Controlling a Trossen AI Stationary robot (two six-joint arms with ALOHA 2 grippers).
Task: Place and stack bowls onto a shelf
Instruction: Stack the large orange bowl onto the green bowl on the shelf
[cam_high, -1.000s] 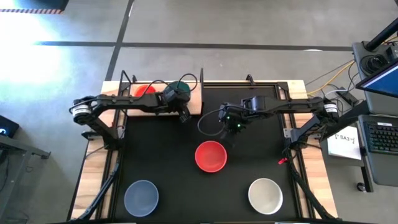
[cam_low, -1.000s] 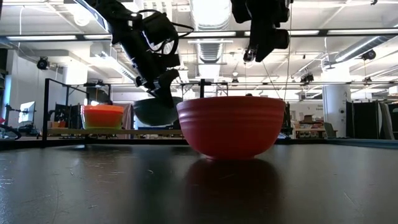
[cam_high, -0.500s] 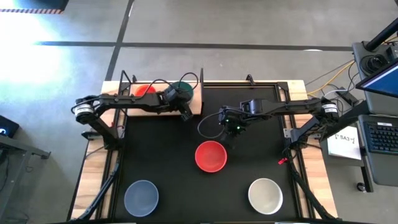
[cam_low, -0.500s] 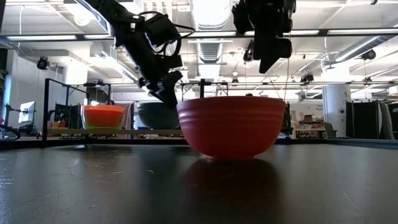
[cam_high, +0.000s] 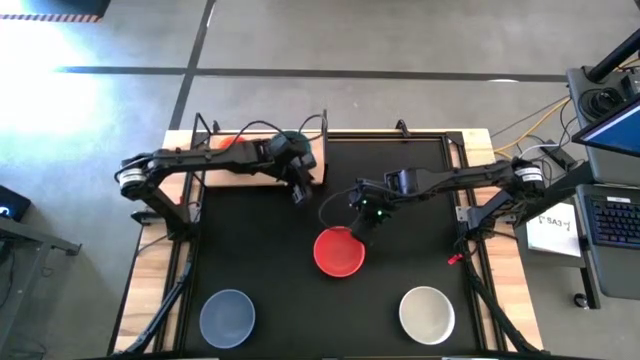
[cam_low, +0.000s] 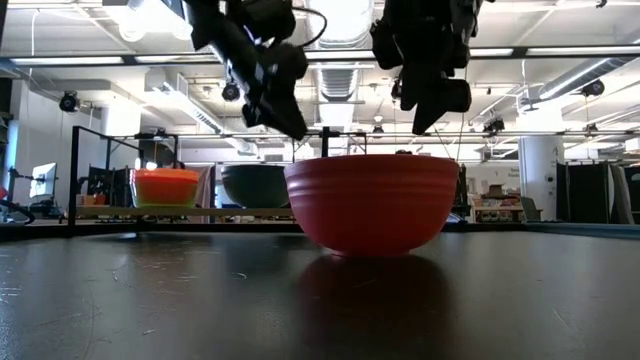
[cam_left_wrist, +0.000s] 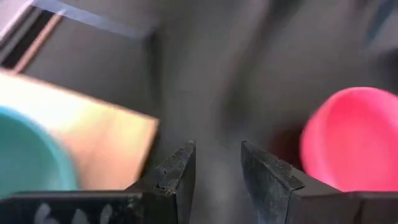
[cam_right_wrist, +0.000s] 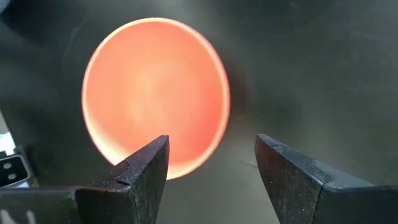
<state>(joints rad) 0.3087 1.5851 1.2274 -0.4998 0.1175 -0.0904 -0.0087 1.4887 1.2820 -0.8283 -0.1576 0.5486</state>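
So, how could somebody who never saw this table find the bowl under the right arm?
Look at the big black mat covering the table. Near its middle, just below the right gripper, whose fingers are open, stands a red bowl. The two other bowls on the mat are pale: grey-blue and white.

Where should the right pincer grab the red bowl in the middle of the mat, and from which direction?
Take the red bowl by its rim, from above. It sits upright and open on the black mat, its wall too wide to span. The right pincer hovers open over the rim's far edge, so one finger could probably go inside and one outside there.
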